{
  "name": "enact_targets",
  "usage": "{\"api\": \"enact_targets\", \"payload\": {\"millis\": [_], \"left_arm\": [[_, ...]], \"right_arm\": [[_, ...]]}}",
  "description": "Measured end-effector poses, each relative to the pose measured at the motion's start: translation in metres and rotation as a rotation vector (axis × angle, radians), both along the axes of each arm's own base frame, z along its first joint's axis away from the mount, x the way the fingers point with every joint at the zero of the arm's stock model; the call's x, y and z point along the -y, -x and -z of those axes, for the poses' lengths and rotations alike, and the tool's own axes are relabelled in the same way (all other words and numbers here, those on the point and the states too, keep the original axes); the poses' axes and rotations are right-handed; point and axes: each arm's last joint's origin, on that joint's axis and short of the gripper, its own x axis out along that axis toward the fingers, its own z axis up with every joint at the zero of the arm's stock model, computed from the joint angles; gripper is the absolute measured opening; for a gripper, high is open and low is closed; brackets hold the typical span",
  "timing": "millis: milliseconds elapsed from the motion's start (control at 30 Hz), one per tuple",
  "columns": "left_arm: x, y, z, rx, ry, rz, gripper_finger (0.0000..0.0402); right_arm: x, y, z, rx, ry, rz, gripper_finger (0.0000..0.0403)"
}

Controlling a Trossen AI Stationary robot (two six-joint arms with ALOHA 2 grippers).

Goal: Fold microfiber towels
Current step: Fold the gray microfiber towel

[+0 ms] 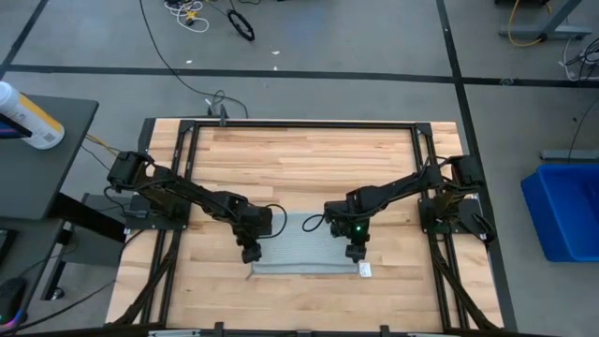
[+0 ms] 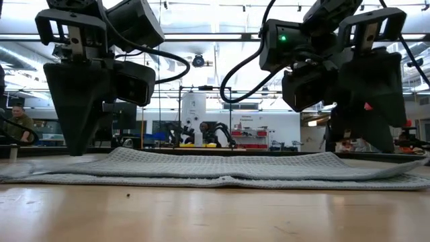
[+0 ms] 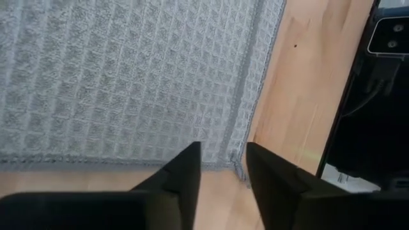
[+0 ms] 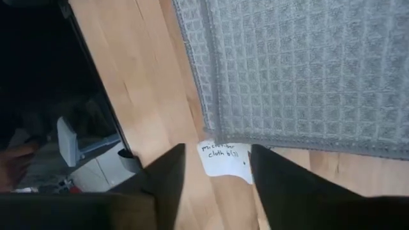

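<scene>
So the left gripper (image 1: 250,256) sits right over the towel's (image 1: 304,245) left front corner, jaws parted with nothing in them. The towel lies flat on the desk (image 1: 299,154) between both arms, looks folded over once, top layer a bit short of the bottom edge. The right gripper (image 1: 355,254) hangs over the right front corner by the white tag (image 1: 364,270), jaws also apart and empty. For the next fold I'd pinch both layers at each corner and lift evenly so the edges stay lined up.
</scene>
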Motion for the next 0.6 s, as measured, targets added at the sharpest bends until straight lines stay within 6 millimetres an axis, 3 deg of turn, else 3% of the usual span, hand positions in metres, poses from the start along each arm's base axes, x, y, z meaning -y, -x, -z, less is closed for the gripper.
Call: {"api": "enact_targets", "payload": {"millis": [200,400,600], "left_arm": [[0.0,0.0,0.0,-0.007,0.006,-0.011,0.0188],[-0.005,-0.002,0.001,0.001,-0.049,-0.06,0.0185],[-0.025,-0.005,0.001,0.008,-0.085,-0.141,0.0183]], "right_arm": [[-0.002,0.0,0.0,0.0,0.025,-0.002,0.0232],[-0.001,0.0,0.001,0.0,0.068,0.009,0.0197],[0.012,-0.003,0.002,0.003,0.123,0.065,0.0173]]}}
